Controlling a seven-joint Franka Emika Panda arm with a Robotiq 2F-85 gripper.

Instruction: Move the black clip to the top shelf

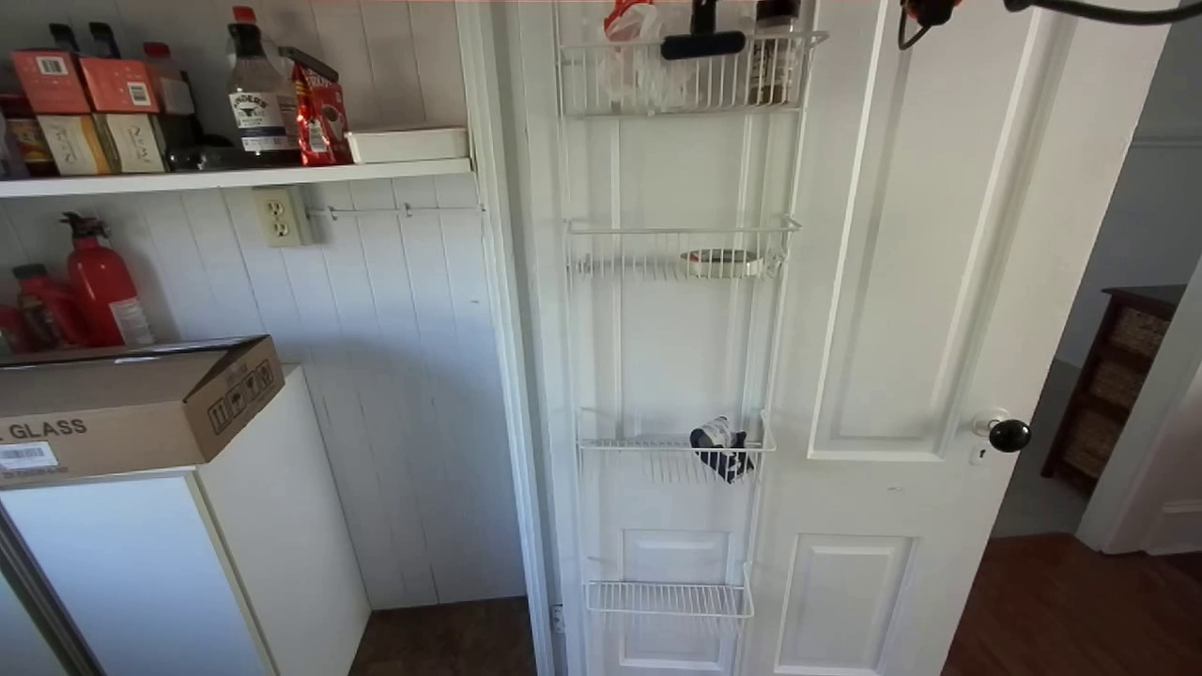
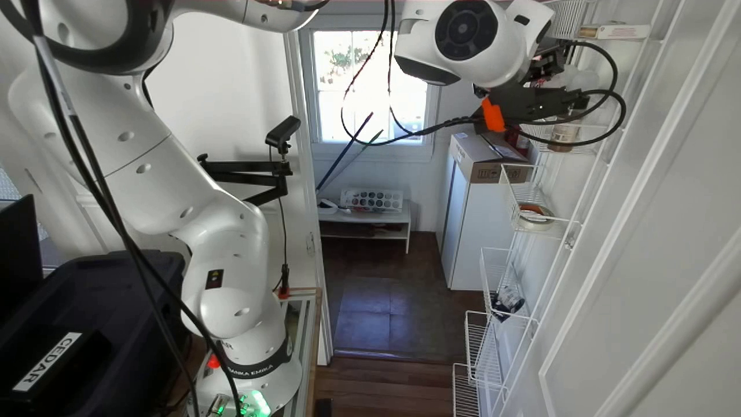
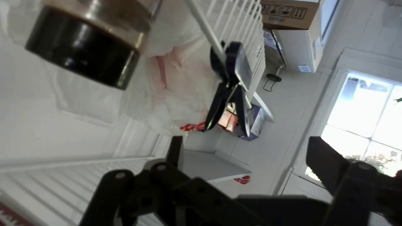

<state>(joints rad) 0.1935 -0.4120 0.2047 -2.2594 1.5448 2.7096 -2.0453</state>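
The black clip (image 1: 704, 45) is pinched on the front rim of a white wire basket (image 1: 690, 112). In the wrist view, which stands upside down, the clip (image 3: 232, 73) grips the rim wire and its two handles spread toward my gripper. My gripper (image 3: 246, 144) is open and empty. The clip lies ahead of the fingers, apart from them. In an exterior view my gripper (image 2: 570, 101) is beside the rack and the clip cannot be made out. A higher wire basket, the top shelf (image 2: 567, 20), shows there; it also shows at the wrist view's lower left (image 3: 75, 163).
The clip's basket holds a dark-capped jar (image 3: 84, 47) and plastic bags (image 3: 185, 78). A flat box (image 2: 616, 30) lies on the higher basket. Lower tiers hold a tape roll (image 1: 721, 264) and a black-and-white object (image 1: 723, 449). Cables (image 2: 619, 110) loop around the gripper. The door (image 1: 892, 235) backs the rack.
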